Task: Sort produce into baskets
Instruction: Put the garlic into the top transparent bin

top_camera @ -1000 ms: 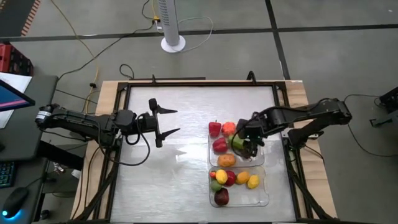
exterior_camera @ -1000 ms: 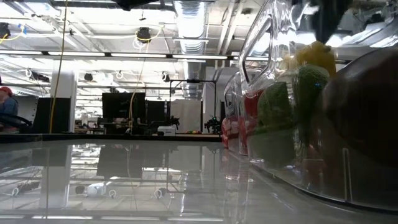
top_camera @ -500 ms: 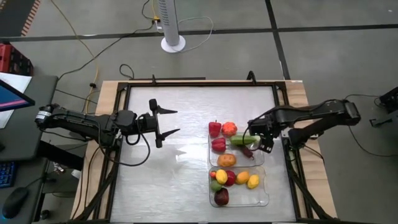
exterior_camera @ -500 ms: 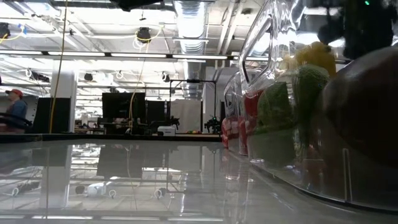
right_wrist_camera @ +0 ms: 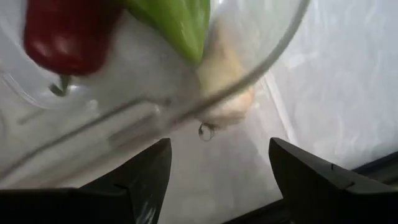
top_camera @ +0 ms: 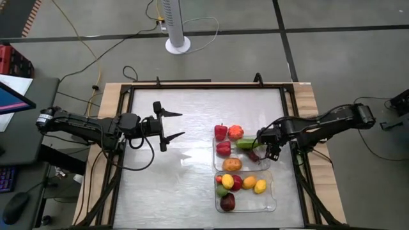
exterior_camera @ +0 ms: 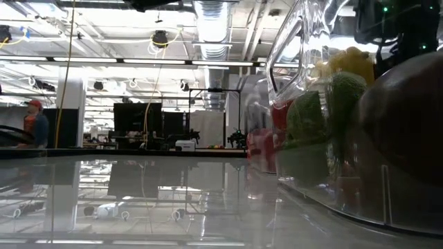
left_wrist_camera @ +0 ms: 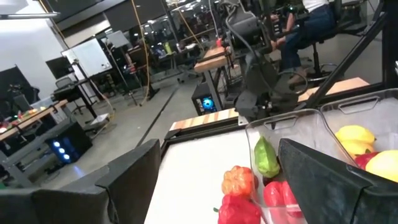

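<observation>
— Where do we have the right gripper [top_camera: 267,151] at this moment?

— We see it at the right edge of the far tray [top_camera: 220,167], just over the rim, with its jaws spread wide and nothing between them. In the right wrist view both dark fingers [right_wrist_camera: 140,180] frame the clear rim, with a green pepper [right_wrist_camera: 177,22] and a dark red piece [right_wrist_camera: 65,34] lying inside the tray beyond.

— And the rest of the produce?

— In the far tray we count a red pepper [top_camera: 223,149], the green pepper [top_camera: 245,144] lying beside it, and an orange-brown piece [top_camera: 231,164] near the tray's front. A second red pepper [top_camera: 220,132] and an orange tomato-like piece [top_camera: 235,132] stand at its far edge; we cannot tell whether they sit inside it or on the bench [top_camera: 179,185]. The near tray [top_camera: 271,206] holds a yellow lemon-like piece [top_camera: 259,186], an orange one [top_camera: 248,182], a red one [top_camera: 236,183], a yellow-orange one [top_camera: 227,181], a green one [top_camera: 221,190] and a dark maroon one [top_camera: 227,202].

— The left gripper [top_camera: 171,125]?

— We find it out over the bare bench, well apart from both trays, jaws wide open and empty, pointing toward the trays.
</observation>
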Available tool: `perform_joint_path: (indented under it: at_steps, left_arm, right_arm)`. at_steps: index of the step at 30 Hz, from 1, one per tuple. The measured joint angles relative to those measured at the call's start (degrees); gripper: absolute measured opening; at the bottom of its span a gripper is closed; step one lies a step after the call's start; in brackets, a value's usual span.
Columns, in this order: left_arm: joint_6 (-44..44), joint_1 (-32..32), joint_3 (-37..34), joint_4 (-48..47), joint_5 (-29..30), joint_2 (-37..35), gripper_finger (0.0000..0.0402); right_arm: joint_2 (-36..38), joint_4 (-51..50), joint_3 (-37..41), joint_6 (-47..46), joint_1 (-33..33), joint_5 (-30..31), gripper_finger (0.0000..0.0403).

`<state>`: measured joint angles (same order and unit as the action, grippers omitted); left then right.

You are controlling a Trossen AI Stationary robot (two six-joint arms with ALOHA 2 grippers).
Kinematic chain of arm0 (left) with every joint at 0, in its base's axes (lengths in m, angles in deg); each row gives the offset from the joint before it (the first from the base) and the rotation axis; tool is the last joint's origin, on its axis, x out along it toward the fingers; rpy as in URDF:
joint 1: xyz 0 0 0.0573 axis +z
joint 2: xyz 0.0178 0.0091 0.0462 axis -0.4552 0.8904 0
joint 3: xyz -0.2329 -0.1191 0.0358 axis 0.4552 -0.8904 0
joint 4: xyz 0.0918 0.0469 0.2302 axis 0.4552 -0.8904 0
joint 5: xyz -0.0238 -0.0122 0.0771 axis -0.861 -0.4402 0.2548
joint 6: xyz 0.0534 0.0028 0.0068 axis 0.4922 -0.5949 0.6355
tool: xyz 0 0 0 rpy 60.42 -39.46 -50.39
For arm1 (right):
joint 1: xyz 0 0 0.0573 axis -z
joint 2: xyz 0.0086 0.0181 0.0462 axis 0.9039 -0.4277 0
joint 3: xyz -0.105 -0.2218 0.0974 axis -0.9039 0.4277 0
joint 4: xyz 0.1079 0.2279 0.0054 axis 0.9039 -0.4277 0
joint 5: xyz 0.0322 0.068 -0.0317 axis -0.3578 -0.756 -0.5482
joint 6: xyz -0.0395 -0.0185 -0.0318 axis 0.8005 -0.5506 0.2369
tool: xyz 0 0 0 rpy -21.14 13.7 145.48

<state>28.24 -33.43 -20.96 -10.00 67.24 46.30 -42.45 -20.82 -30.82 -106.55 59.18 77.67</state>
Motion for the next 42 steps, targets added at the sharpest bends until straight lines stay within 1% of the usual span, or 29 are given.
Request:
perform_joint_path:
  at_steps: [5,12,17,21,24,29,35,38,42]
  left_arm:
    - [0.03,0.0,0.0,-0.52,0.04,0.0,0.0313]
    - [0.17,0.0,0.0,-0.55,0.11,0.0,0.0313]
    - [0.17,0.0,0.0,-0.56,0.12,0.0,0.0313]
    - [0.15,0.0,0.0,-0.61,0.13,0.0,0.0313]
    - [0.15,0.0,0.0,-0.84,0.11,-0.02,0.0313]
    - [0.13,0.0,0.0,-0.85,0.11,0.0,0.0313]
    - [0.04,0.0,0.0,-0.83,0.11,-0.01,0.0313]
    - [0.04,0.0,0.0,-0.84,0.1,-0.01,0.0313]
    - [-0.15,0.0,0.0,-0.85,0.09,0.0,0.0313]
  right_arm:
    - [0.01,2.02,1.94,-0.39,-1.72,1.78,0.0295]
    - [0.18,10.73,4.52,-0.05,-2.89,2.7,0.0295]
    - [-0.18,8.87,4.97,-1.71,-3.66,4.67,0.0295]
    - [-0.61,9.46,4.8,-2.62,-4.67,6.36,0.0295]
    - [-0.93,11.51,4.8,-3.43,-5.23,6.27,0.0295]
    - [-0.72,11.38,4.8,-7.52,-6.71,5.21,0.0295]
    - [-0.69,12.54,4.75,-12.38,-9.32,5.46,0.0296]
    - [-0.88,13.71,4.75,-13.75,-10.45,6.3,0.0302]
    - [-0.88,14.46,4.74,-13.69,-10.48,8.62,0.0331]
